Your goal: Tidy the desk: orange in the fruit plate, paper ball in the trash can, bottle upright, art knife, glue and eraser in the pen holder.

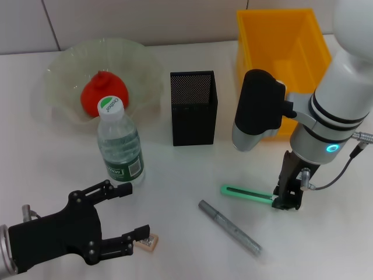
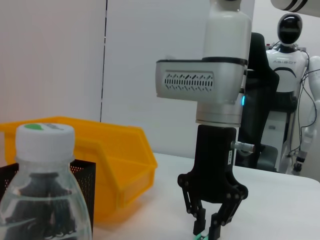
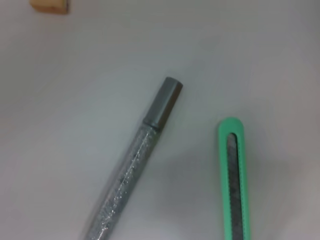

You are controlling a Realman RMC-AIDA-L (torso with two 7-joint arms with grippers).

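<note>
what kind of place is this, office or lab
Probably a robotics lab set up as a mock desk: a white table holds a mesh pen holder and a yellow bin, and a humanoid robot stands in the background.

One orange (image 1: 102, 92), one bottle (image 1: 119, 146), one knife (image 1: 247, 193), one glue stick (image 1: 229, 227), seemingly one eraser (image 1: 147, 242)

White right arm (image 1: 341, 111) with black bands, blue ring light, black claw (image 1: 288, 195).
</note>
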